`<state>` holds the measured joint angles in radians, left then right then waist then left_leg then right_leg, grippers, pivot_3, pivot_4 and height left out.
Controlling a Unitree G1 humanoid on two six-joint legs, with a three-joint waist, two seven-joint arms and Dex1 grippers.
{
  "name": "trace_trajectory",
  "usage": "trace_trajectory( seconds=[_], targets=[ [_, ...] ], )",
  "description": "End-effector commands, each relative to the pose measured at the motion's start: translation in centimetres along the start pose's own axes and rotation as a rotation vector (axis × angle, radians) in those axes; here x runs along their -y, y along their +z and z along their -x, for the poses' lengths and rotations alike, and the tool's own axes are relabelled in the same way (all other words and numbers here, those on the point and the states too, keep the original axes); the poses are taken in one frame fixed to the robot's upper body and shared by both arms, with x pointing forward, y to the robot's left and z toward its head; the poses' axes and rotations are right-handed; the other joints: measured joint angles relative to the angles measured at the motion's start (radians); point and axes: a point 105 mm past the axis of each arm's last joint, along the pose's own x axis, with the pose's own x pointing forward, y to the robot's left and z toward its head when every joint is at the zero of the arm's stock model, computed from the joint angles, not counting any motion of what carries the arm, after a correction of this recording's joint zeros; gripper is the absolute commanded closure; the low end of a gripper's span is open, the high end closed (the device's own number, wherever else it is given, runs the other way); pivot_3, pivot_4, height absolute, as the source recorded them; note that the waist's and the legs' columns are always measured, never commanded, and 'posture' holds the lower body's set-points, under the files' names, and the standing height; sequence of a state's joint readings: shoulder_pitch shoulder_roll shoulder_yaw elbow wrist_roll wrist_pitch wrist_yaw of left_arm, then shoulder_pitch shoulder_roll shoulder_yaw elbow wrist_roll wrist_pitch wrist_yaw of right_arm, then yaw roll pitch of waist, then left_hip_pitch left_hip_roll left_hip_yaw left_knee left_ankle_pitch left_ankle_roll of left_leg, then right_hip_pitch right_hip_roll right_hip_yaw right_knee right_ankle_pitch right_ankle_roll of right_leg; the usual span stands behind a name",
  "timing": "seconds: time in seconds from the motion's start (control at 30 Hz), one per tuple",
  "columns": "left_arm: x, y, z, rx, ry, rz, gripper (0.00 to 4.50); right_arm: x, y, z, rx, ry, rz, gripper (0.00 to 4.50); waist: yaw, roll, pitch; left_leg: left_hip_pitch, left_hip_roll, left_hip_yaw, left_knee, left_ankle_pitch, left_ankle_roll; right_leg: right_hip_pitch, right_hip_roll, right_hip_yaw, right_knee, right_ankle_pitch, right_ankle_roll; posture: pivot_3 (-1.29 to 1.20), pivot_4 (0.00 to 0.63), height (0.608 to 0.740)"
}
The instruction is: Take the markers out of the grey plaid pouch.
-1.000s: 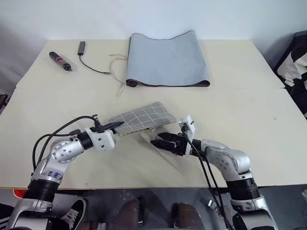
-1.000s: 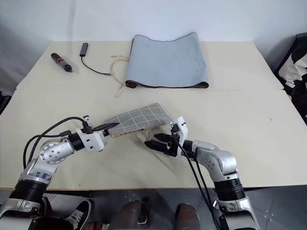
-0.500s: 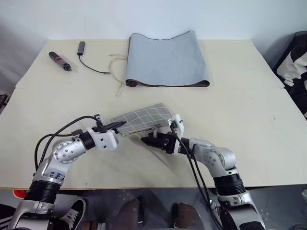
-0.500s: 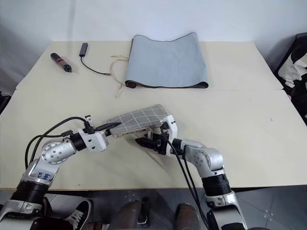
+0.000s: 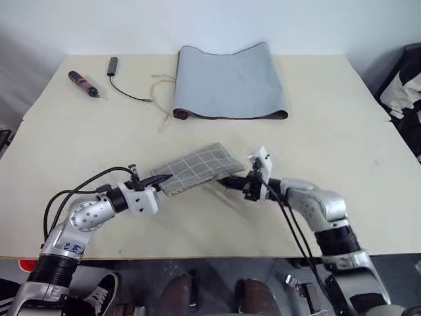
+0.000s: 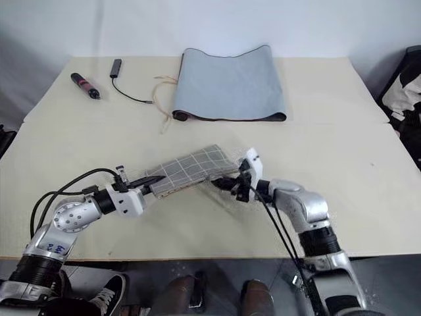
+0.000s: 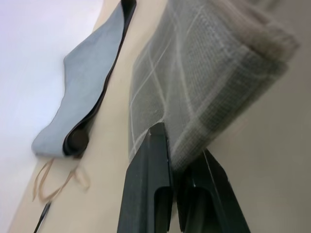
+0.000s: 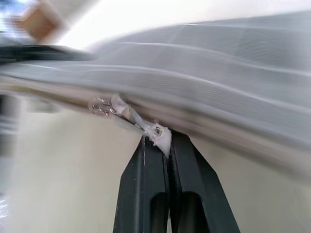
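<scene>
Right wrist view: right gripper (image 8: 167, 145) clamped on zipper pull (image 8: 158, 132); left gripper (image 5: 160, 180) pinching grey plaid pouch (image 5: 197, 168) corner. Pouch looks unopened, no markers out.

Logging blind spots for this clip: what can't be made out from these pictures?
- Markers: hidden inside the grey plaid pouch in every view.
- How far the zipper is open: right wrist view, blurred; the right gripper is shut on the zipper pull.
- Pouch corner inside the left gripper: covered by its fingers.
</scene>
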<state>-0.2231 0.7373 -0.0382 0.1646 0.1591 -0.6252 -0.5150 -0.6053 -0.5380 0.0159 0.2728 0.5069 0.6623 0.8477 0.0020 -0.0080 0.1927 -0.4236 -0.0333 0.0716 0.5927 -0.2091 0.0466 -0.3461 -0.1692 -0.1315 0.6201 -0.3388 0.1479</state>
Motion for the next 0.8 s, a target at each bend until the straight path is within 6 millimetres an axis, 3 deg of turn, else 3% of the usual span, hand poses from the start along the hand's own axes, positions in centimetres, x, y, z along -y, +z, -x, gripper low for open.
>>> trace_trajectory(
  seconds=[0.03, 0.13, 0.3, 0.4, 0.57, 0.6, 0.7, 0.8],
  targets=[
    [-1.3, 0.1, 0.7, 0.000, 0.043, -0.008, 4.50, 3.0, 1.3, 2.0, 0.036, -0.107, 0.070, 4.49, -0.007, 0.000, 0.000, 0.000, 0.001, 0.001, 0.000, 0.000, 0.000, 0.001, 0.000, 0.000, -0.001, 0.000, 0.000, 0.00, 0.150, 0.740],
    [-1.5, 0.1, 0.6, 0.002, 0.048, -0.008, 4.50, 3.4, 1.0, 2.1, 0.019, -0.109, 0.096, 4.49, -0.016, 0.000, 0.000, 0.001, 0.004, 0.004, 0.000, 0.001, 0.003, 0.000, 0.002, -0.002, 0.000, 0.000, 0.000, 0.00, 0.150, 0.740],
    [-1.8, 0.3, 0.5, 0.016, 0.066, 0.050, 4.50, 2.4, 0.5, 1.8, 0.008, -0.052, 0.086, 4.49, -0.019, 0.000, 0.000, 0.001, 0.004, 0.004, 0.001, 0.001, 0.004, 0.001, 0.002, -0.002, 0.000, 0.000, 0.000, 0.00, 0.150, 0.740],
    [-1.6, 0.9, 0.4, 0.047, 0.057, 0.137, 4.50, 0.7, 0.7, 2.2, 0.002, 0.046, 0.062, 3.89, -0.014, 0.000, 0.000, 0.001, 0.004, 0.004, 0.002, 0.001, 0.004, 0.001, 0.001, -0.001, 0.000, 0.000, 0.000, 0.00, 0.150, 0.740],
    [-1.7, 1.2, 0.3, 0.061, 0.049, 0.214, 4.50, -0.7, 1.3, 3.7, -0.038, 0.106, 0.141, 2.19, -0.005, 0.000, 0.000, 0.001, 0.004, 0.004, 0.003, -0.003, 0.001, 0.001, 0.001, -0.001, -0.002, 0.000, -0.001, 0.00, 0.150, 0.740],
    [-1.6, 1.2, 0.2, 0.062, 0.044, 0.236, 4.50, -0.9, 2.4, 4.1, -0.007, 0.104, 0.169, 1.88, -0.005, 0.000, 0.000, 0.001, 0.004, 0.005, 0.003, -0.003, 0.001, 0.002, 0.001, -0.001, -0.002, 0.001, -0.001, 0.00, 0.150, 0.740],
    [-1.6, 1.6, 0.0, 0.083, 0.017, 0.348, 4.50, -2.3, 6.1, 4.8, 0.078, 0.119, 0.291, 1.88, -0.004, 0.001, 0.000, 0.001, 0.004, 0.005, 0.004, -0.003, 0.000, 0.002, 0.001, -0.001, -0.003, 0.001, -0.001, 0.00, 0.150, 0.740],
    [-1.7, 2.2, -0.3, 0.108, -0.001, 0.414, 4.50, -5.4, 8.0, 3.8, 0.141, 0.221, 0.317, 2.07, -0.007, 0.001, 0.000, 0.001, 0.004, 0.005, 0.003, -0.003, 0.000, 0.002, 0.001, 0.000, -0.003, 0.001, -0.001, 0.00, 0.150, 0.740]
  ],
)
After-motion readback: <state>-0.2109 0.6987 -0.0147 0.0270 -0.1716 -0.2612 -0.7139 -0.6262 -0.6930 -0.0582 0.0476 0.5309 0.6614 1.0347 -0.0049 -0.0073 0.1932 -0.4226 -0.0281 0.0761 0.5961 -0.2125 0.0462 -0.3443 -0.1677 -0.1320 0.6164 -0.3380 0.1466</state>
